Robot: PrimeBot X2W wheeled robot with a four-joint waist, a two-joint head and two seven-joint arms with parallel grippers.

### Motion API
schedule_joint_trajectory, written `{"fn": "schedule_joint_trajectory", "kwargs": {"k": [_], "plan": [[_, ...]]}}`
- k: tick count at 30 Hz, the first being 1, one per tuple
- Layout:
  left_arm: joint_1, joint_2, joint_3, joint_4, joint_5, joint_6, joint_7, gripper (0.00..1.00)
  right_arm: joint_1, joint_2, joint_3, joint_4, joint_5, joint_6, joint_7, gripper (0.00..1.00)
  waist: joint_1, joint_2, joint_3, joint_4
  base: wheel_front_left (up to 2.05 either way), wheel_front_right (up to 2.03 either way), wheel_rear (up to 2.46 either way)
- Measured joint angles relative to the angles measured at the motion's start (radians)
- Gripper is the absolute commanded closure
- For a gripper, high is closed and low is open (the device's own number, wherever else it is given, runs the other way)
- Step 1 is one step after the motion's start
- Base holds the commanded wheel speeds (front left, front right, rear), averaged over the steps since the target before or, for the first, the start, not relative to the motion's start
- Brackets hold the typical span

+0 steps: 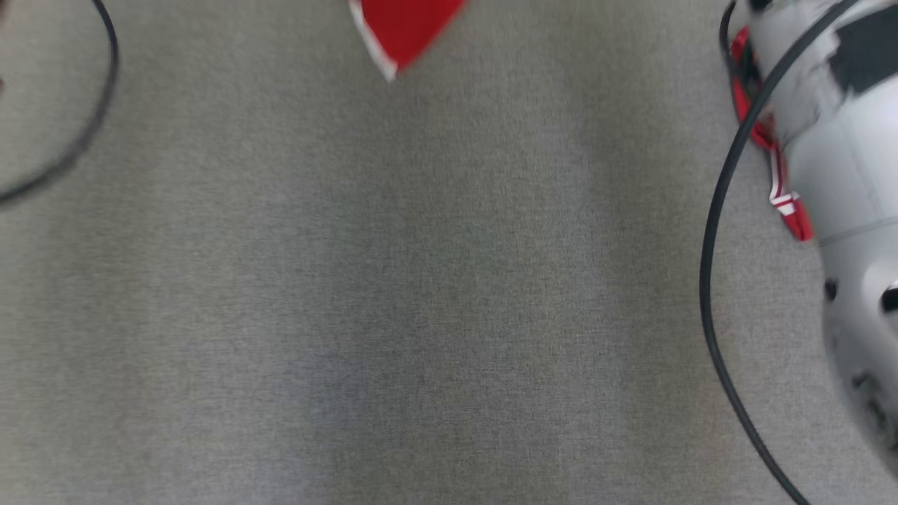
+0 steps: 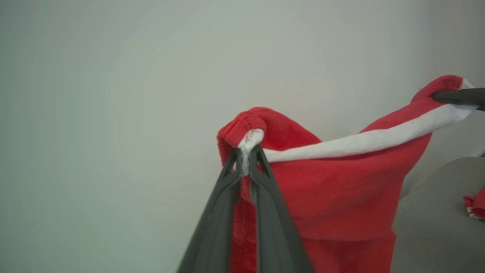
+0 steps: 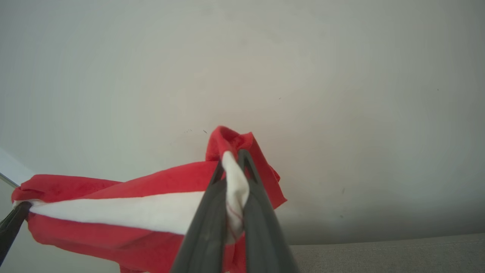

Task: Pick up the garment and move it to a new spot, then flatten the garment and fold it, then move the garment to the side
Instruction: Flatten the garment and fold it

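Between the fingertips of the left tool [image 2: 246,153]: a bunched corner of the red garment [image 2: 333,193], pinched tight, white trim and gathered red hem poking out just past the tips. Holds that corner aloft against a pale wall [image 2: 113,113]. Runs from there as a taut white band [image 2: 363,142] toward that tool's right, ending at the right tool [image 2: 443,96], a dark finger closed on the far corner. Hangs below the band as a broad red sheet, down past the left tool's fingers. Along the right tool's own fingers [image 3: 261,227], the mirrored grip: narrow, clamped on a fold of white trim, red cloth bunched just beyond the tips. Leads off to that tool's left as the same band, reaching the left tool at the frame's edge, dark and touching the opposite corner. Below and beyond the right tool, a grey worktop [image 3: 398,254], well apart from the held corner. Below and to the right of the left tool, on that worktop, a small red-and-white scrap [image 2: 475,206], apart from the hanging sheet; cannot tell whether part of the same piece. From the head, blurred: one red, white-edged tip dangling at the top over the worktop, a pale forearm [image 1: 849,175] at the right with a strip of red-and-white cloth [image 1: 786,210] just beside it, and a black cable [image 1: 708,280] curving along its inner side.
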Motion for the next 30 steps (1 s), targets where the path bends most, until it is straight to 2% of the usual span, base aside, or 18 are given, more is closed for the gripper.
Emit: {"fn": "schedule_joint_trajectory", "kwargs": {"k": [4,10,15,23,27,30], "plan": [[-0.156,-0.013,-0.053,0.066,0.013,0.000,-0.034,1.00,-0.146,0.019,-0.018,0.104,-0.044,0.000,-0.075,1.00,0.0000,0.0000,0.034,-0.021,0.00,0.00,0.00],[-0.300,-0.072,-0.041,0.141,0.008,0.002,-0.111,1.00,-0.274,0.015,-0.043,0.189,-0.075,0.000,-0.153,1.00,-0.0004,-0.0002,0.049,-0.053,0.00,0.00,0.00],[-0.328,-0.108,-0.056,0.209,0.018,0.002,-0.173,1.00,-0.317,0.005,-0.049,0.219,-0.076,0.000,-0.205,1.00,-0.0004,-0.0002,0.081,-0.057,0.00,0.00,0.00],[-0.216,-0.106,-0.070,0.224,-0.008,0.001,-0.225,1.00,-0.215,-0.029,0.025,0.150,-0.044,0.000,-0.196,1.00,-0.0002,-0.0001,0.147,-0.055,0.00,0.00,0.00],[-0.107,-0.078,-0.064,0.160,-0.016,0.006,-0.234,1.00,-0.095,-0.038,0.080,0.050,0.017,0.000,-0.179,1.00,-0.0002,-0.0001,0.151,-0.061,0.00,0.00,0.00],[0.001,-0.060,-0.023,0.077,-0.043,0.033,-0.238,1.00,0.022,-0.061,0.130,-0.048,0.068,0.000,-0.176,1.00,-0.0005,-0.0002,0.136,-0.065,0.00,0.00,0.00]]}}
